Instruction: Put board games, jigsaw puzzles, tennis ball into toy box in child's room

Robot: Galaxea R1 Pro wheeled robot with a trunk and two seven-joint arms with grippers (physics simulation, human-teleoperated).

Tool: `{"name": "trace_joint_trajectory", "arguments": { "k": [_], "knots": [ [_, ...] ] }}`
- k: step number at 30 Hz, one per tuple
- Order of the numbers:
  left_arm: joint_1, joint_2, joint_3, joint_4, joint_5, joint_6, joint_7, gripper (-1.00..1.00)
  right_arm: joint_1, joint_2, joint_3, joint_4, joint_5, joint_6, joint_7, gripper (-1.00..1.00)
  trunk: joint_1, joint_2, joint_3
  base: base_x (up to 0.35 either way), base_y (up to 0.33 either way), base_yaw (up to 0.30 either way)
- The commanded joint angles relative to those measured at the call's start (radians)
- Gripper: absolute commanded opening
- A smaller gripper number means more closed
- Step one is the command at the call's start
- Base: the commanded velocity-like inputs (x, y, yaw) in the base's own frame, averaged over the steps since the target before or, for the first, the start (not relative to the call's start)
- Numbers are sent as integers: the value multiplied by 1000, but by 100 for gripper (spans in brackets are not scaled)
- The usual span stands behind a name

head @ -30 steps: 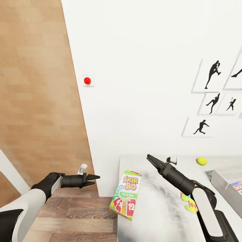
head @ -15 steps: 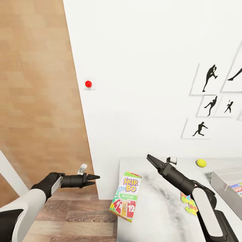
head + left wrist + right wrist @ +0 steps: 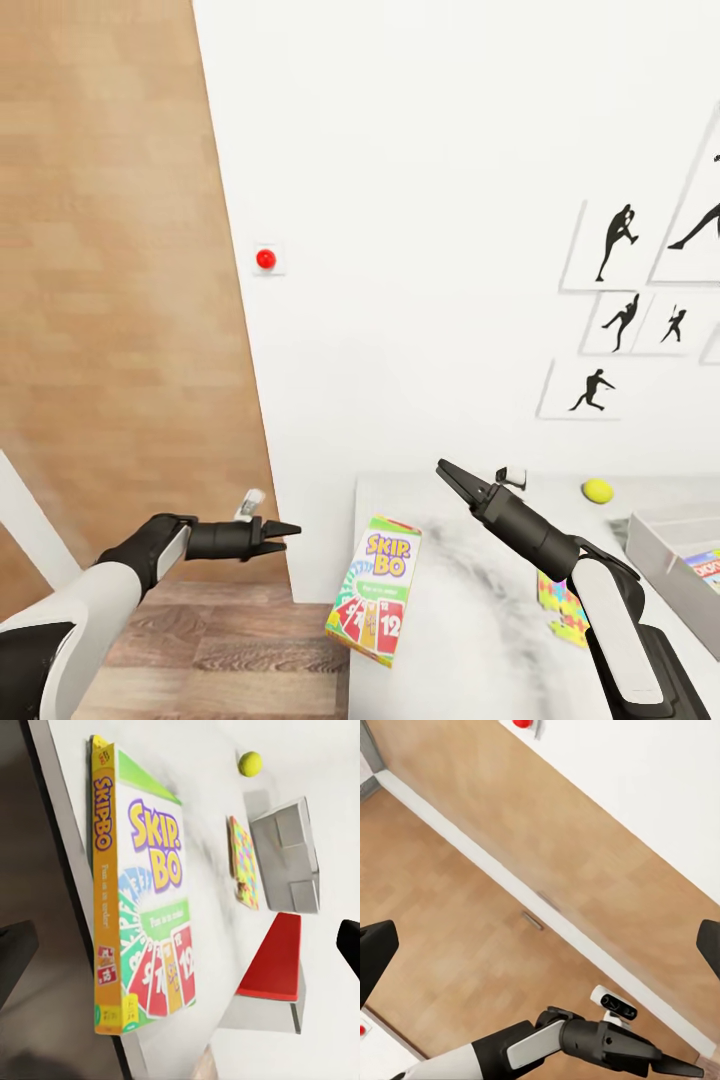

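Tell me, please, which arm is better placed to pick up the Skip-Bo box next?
Probably the left: its gripper hangs beside the table's end, level with the Skip-Bo box overhanging that edge. The right gripper hovers above the table, pointing away.

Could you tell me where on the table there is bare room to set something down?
The table is bare between the Skip-Bo board game overhanging its near-left edge and the jigsaw puzzle. It is crowded to the right, around the toy box and tennis ball.
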Motion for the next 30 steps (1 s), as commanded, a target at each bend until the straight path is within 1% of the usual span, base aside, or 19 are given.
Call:
{"name": "trace_joint_trajectory", "arguments": {
  "k": [1,4,9,18,24,30],
  "knots": [
    [0,-3,4,0,-1,10,-2,100,-1,0,-1,0,-3,6,1,100,0,-1,0,0,0,0],
    [1,-10,4,1,-3,8,1,100,-1,0,-1,-1,-3,6,1,100,0,-1,5,0,0,0],
    [8,-15,4,1,-5,5,1,100,-1,-1,-2,-2,-3,7,1,100,0,-1,13,0,0,0],
    [20,-16,4,1,0,-19,0,100,-1,-1,-6,-2,-3,7,1,100,0,-1,28,-9,0,40],
    [21,-17,3,1,1,-23,1,100,-1,-1,-7,-2,-3,6,1,100,0,-1,38,-117,0,60],
    [21,-17,2,1,1,-23,1,100,-1,-1,-8,-2,-3,7,1,100,0,-1,43,-38,0,39]
  ]
}}
